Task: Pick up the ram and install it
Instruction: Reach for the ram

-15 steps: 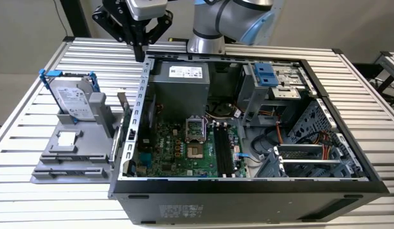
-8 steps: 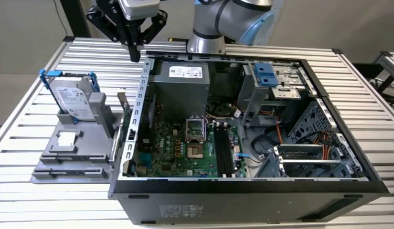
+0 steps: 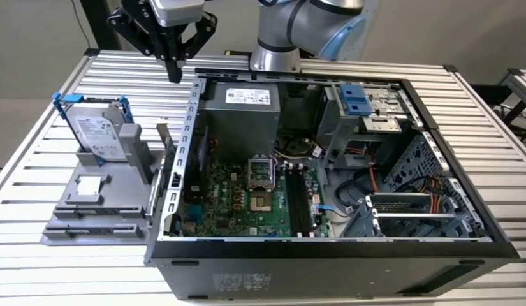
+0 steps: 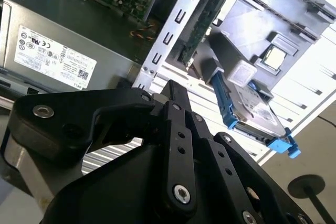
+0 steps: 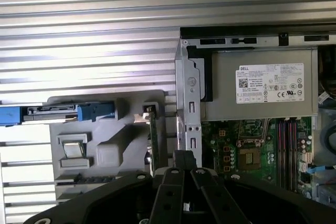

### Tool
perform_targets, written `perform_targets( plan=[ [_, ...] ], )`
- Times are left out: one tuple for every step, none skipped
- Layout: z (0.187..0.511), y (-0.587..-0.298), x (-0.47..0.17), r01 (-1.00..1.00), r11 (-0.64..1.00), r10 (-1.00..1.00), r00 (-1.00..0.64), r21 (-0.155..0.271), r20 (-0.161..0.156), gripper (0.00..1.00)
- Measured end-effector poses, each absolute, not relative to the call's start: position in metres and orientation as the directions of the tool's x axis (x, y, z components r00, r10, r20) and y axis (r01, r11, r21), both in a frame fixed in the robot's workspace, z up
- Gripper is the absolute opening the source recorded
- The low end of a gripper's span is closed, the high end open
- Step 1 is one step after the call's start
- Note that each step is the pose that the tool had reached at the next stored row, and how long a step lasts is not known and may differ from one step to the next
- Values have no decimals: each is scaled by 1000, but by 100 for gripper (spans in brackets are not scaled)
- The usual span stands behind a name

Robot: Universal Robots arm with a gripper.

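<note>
The ram (image 3: 165,141) is a thin circuit-board stick standing on edge in a slot of the grey holder (image 3: 92,213), at the holder's front. It appears edge-on in the first wrist view (image 5: 153,142) and as a dark strip in the second wrist view (image 4: 206,18). My gripper (image 3: 174,75) hangs well above the table, above the far end of the holder and the case's back corner. Its fingers are shut with nothing between them, as both wrist views (image 5: 184,157) (image 4: 171,92) also indicate. The black memory slots (image 3: 301,204) on the motherboard stand bare.
A silver hard drive in a blue frame (image 3: 97,131) leans upright in the holder. The open case (image 3: 331,252) holds a grey power supply (image 3: 241,118), the green motherboard (image 3: 233,204), cables and drive cages (image 3: 399,213). The table is slatted metal (image 3: 41,268).
</note>
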State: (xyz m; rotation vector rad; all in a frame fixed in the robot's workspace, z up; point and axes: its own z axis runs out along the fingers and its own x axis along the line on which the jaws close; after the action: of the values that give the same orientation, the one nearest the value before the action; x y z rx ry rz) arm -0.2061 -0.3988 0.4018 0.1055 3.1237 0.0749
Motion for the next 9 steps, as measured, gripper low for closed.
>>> perform_targets(
  plan=[
    [402,-399,-207,67,997,68,-998,48,-14,0],
    [402,-399,-208,67,997,68,-998,48,-14,0],
    [402,-399,-209,67,997,68,-998,48,-14,0],
    [402,-399,-210,67,997,68,-998,48,-14,0],
    [402,-399,-210,67,997,68,-998,48,-14,0],
    [402,-399,-211,67,997,68,-998,48,-14,0],
    [402,-399,-212,67,997,68,-998,48,-14,0],
    [402,-399,-213,67,997,68,-998,48,-14,0],
    [402,-399,-215,67,997,68,-998,48,-14,0]
  ],
)
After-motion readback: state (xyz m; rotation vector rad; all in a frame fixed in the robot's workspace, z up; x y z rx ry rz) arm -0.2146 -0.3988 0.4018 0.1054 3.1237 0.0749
